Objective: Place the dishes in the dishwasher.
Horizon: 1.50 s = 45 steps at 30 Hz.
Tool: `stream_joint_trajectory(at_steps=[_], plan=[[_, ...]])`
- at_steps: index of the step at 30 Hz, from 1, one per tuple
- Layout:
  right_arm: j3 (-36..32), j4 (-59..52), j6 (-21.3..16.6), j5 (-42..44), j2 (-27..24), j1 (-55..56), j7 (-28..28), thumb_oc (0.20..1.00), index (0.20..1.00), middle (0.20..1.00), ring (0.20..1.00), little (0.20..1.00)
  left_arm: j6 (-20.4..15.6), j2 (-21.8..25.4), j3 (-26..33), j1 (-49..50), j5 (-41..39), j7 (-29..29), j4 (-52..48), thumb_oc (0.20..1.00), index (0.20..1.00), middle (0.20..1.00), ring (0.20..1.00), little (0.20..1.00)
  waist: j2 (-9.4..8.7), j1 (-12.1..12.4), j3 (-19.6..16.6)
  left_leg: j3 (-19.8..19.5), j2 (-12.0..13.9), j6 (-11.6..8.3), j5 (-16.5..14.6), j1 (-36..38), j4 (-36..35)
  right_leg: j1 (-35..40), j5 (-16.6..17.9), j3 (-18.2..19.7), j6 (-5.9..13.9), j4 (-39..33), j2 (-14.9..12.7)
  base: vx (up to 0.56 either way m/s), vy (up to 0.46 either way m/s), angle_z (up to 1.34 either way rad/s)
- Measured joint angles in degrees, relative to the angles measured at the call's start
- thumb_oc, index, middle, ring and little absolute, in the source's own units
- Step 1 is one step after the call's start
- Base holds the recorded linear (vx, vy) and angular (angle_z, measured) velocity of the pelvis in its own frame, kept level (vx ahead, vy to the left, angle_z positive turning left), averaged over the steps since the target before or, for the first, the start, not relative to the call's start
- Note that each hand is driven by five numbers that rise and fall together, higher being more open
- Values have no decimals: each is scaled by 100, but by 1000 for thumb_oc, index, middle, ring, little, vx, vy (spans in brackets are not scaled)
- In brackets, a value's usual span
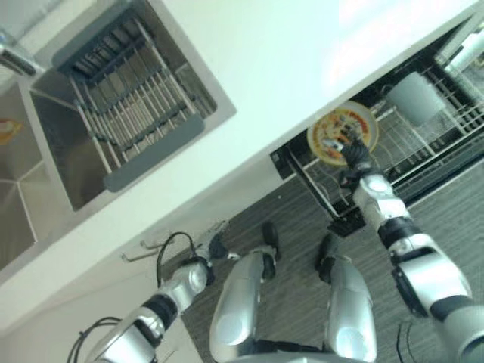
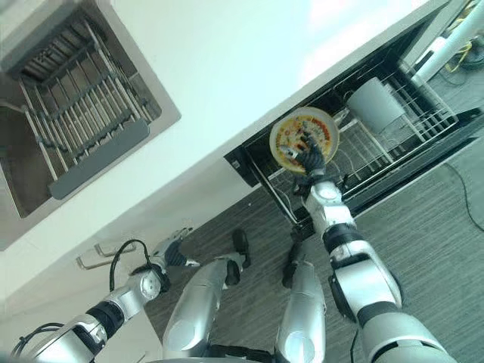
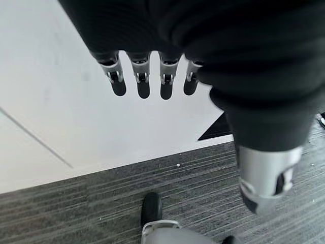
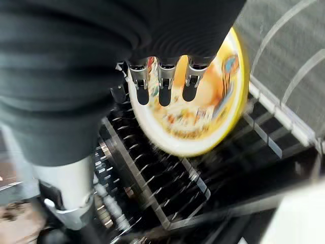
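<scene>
The fingers (image 4: 160,86) of the right hand (image 2: 310,160) lie against the printed face of a round plate (image 4: 203,114), and the thumb is set apart near the rim, so the hand is not holding the plate. The plate is yellow at the edge, with a colourful picture in the middle, and it stands tilted among the dark tines of the lower rack (image 4: 152,188). This rack is pulled out of the open dishwasher (image 2: 253,162), under the edge of the white countertop (image 1: 302,68). Further inside the rack, apart from the plate, a grey cup (image 2: 374,100) lies among the wires. The left hand (image 3: 152,76) hangs low beside the white cabinet front, with relaxed fingers, holding nothing, above the grey striped floor (image 3: 91,203). On the other side of the countertop a steel sink (image 1: 45,151) holds a wire drying basket (image 1: 132,98) with grey ends.
</scene>
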Motion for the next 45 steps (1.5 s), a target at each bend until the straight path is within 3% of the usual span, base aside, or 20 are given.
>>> stream_joint_trajectory(at_steps=[2,4,6,8,13,17,20,23,26,29,31,33,36,39,40,43,45], plan=[[-1,-391,-67,160,173,457,-7,1000,1000,1000,1000,1000,22,-86,185,132,0,-64,158,1000,1000,1000,1000,1000,-60,-94,-30,13,8,-5,7,524,-181,536,24,-12,35,-230,43,41,9,-12],[34,-450,-107,199,296,752,-9,1000,1000,1000,1000,1000,35,-71,179,322,0,-74,185,1000,1000,1000,1000,1000,-175,-118,-372,42,7,-79,3,662,-378,635,10,-8,21,-341,101,113,-8,-7],[15,-719,-173,227,407,1140,-259,1000,1000,1000,1000,1000,71,-228,386,536,-55,-129,422,1000,1000,1000,1000,1000,-274,-142,-474,37,19,-143,131,1246,-751,1266,207,-63,81,-849,227,92,-24,-7],[45,-777,-181,423,643,1515,-304,1000,1000,1000,1000,1000,117,-225,401,1018,-253,-213,610,1000,1000,1000,1000,1000,-471,-183,-1102,60,36,-243,133,1580,-1113,1605,188,-67,25,-1223,341,8,-36,-12],[35,-880,-249,472,633,1917,-634,1000,1000,1000,1000,1000,296,-417,804,1337,-330,-435,1038,1000,1000,1000,1000,1000,-559,-185,-1947,35,20,-246,204,2180,-1497,2307,379,-171,125,-1826,484,73,-38,3],[31,-1059,-514,399,499,1945,-758,1000,1000,1000,1000,1000,355,-597,1259,1306,-1139,-532,1471,1000,1000,1000,1000,1000,-641,-217,-2275,51,27,-289,179,2380,-1589,2499,382,-159,135,-1990,529,56,-36,-4],[-19,-1580,-581,347,199,2117,-910,1000,1000,1000,1000,1000,374,-581,1366,1317,-1158,-592,1474,1000,1000,1000,1000,1000,-676,-232,-2427,76,36,-304,175,2383,-1591,2479,377,-138,133,-1990,537,6,-33,-5],[-295,-2545,-698,-103,-133,2804,-1424,1000,1000,1000,1000,1000,506,-649,1864,1623,-2019,-742,1447,1000,1000,1000,1000,1000,-705,-329,-2448,216,39,-287,192,2382,-1648,2382,403,0,143,-1997,549,8,-33,-23],[-738,-2635,-731,-306,-229,3340,-1824,1000,1000,1000,1000,1000,570,-792,2372,1992,-2465,-799,1596,1000,1000,1000,1000,1000,-774,-445,-2448,348,55,-312,173,2407,-1678,2330,401,133,140,-2001,571,11,-56,-21],[-1359,-2771,-970,-467,-297,4239,-2222,1000,1000,1000,1000,1000,437,-839,2353,2258,-2460,-974,1472,1000,1000,1000,1000,1000,-805,-531,-2431,399,55,-345,191,2368,-1775,2235,382,163,160,-2042,591,11,-59,-11],[-1549,-2697,-1345,-496,-301,4400,-2521,1000,1000,1000,1000,1000,294,-831,2355,2260,-2481,-1144,1475,1000,1000,1000,1000,1000,-792,-560,-2391,492,75,-340,194,2372,-1856,2205,412,259,128,-2122,633,13,-11,-21],[-2016,-2345,-2142,-839,-291,4608,-3120,1000,1000,1000,1000,1000,-65,-836,2357,2193,-2728,-1399,1417,1000,1000,1000,1000,1000,-789,-652,-2359,495,75,-337,191,2370,-1901,2216,422,252,132,-2172,640,37,7,-3],[-2880,-996,-2919,-931,-251,4822,-3796,1000,1000,1000,1000,1000,-408,-828,2180,2166,-2731,-1693,1392,1000,1000,1000,1000,1000,-685,-750,-2282,486,26,-329,187,2441,-2074,2307,432,246,209,-2274,640,172,-8,4],[-3084,101,-3036,-61,-42,4952,-3320,1000,1000,1000,1000,1000,-492,-776,1619,2036,-2680,-1798,1273,1000,1000,1000,1000,1000,-575,-785,-2119,404,-1,-344,195,2472,-2084,2372,325,166,277,-2202,632,-24,-50,13],[-2993,251,-3045,702,44,4783,-2963,1000,1000,1000,1000,1000,-496,-756,1410,1828,-2667,-1802,1212,1000,1000,1000,1000,1000,-558,-782,-2020,315,-8,-333,190,2214,-1883,2143,322,122,224,-2007,608,-177,-32,20],[-2995,347,-2999,1989,158,3758,-2170,1000,1000,1000,1000,1000,-533,-724,1213,1198,-2601,-1794,1019,1000,1000,1000,1000,1000,-482,-705,-1391,229,7,-275,149,1741,-1474,1673,257,93,182,-1588,515,-133,26,19],[-2790,385,-2493,2591,133,2943,-1332,1000,1000,1000,1000,1000,-565,-705,818,778,-2445,-1779,1005,1000,1000,1000,1000,1000,-386,-685,-945,119,-26,-260,142,1515,-1293,1431,136,7,156,-1212,397,-82,54,32]])
